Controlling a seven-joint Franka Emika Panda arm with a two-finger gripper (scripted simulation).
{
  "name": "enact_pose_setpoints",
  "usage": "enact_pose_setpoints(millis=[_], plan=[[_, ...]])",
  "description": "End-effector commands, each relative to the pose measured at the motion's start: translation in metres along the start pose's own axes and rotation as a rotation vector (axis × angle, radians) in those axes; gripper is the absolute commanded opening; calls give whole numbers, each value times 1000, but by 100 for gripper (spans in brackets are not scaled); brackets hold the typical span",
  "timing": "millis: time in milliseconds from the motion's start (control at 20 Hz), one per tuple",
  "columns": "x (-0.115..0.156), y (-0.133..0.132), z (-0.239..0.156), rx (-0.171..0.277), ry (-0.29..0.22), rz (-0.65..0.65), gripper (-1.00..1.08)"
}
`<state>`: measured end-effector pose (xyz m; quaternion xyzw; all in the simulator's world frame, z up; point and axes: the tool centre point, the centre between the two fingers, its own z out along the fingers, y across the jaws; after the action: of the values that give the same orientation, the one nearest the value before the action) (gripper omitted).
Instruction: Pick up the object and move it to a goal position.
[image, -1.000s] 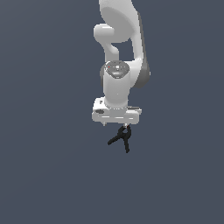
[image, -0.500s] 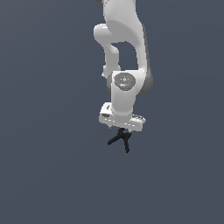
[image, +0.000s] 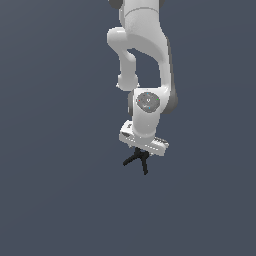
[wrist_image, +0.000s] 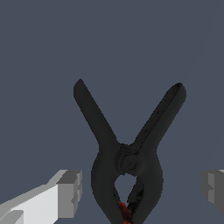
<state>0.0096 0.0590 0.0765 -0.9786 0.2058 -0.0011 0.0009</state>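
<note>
The object is a small black spring clamp (wrist_image: 127, 159) with two thin handles splayed in a V and a red spot near its jaw end. In the wrist view it lies between my two grey fingertips (wrist_image: 70, 192), which stand far apart on either side of it and do not touch it. My gripper (wrist_image: 142, 192) is open. In the exterior view the clamp (image: 137, 160) shows just under the white hand, with the gripper (image: 142, 152) right above it; the fingers there are hidden by the hand.
The white arm (image: 145, 55) rises above the hand in the exterior view. A plain dark grey surface (image: 55, 200) surrounds the clamp on all sides. No goal marker shows.
The hand has come lower and tilted, shifting slightly to the exterior view's right. The clamp has stayed in about the same spot.
</note>
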Motion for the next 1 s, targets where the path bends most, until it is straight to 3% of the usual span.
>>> enact_pose_setpoints(millis=[0,500,950], plan=[[-1,-2,4,-1,-1,22,100],[-3,-3,12,-2,-2,33,100],[-4,-3,51,-2,-2,37,100]])
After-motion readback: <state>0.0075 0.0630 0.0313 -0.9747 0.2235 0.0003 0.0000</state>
